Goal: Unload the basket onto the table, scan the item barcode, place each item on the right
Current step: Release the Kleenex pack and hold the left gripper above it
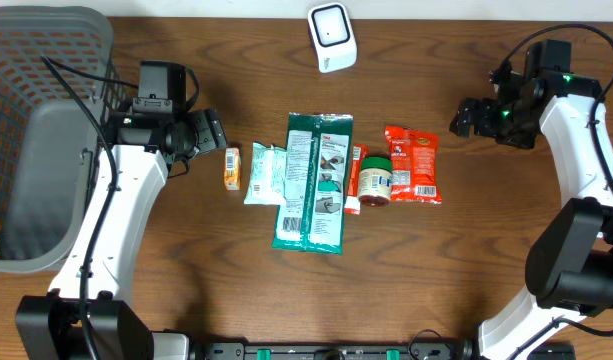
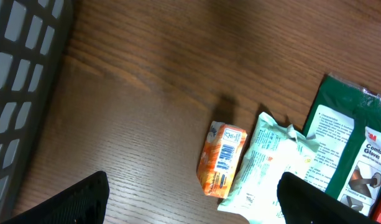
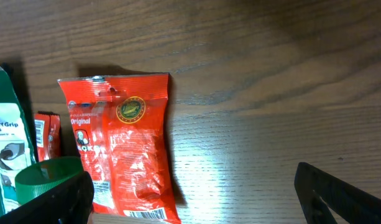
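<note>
Two arms at a wooden table [image 1: 186,290], neither holding anything. All places are given from the green package [image 1: 312,180], which lies flat at mid-table.

1. Left arm: white forearm rising from the near edge, left of the green package, with the wrist bent to point toward the goods. The left gripper [image 1: 208,130] is up and left of the package and off the tabletop. Its jaws are wide apart with nothing between them.
2. Right arm: elbow high, reaching in from the far right of the package. The right gripper [image 1: 464,118] is up and right of the package. Its jaws are spread fully and are empty.
3. Orange box [image 2: 221,167]: small, lying on the table two places left of the package, barcode face up. It sits below the left gripper's open fingers and is not touched.
4. White-green pouch [image 1: 265,173]: between the orange box and the package, touching only the package.
5. Red slim packet [image 1: 355,178]: against the package's right edge.
6. Green-lidded jar [image 1: 375,180]: just right of the slim packet.
7. Red snack bag [image 3: 125,146]: flat, right of the jar.
8. White scanner [image 1: 332,37]: straight above the package, at the far edge.
9. Grey basket [image 1: 46,60]: far left of the package.
</note>
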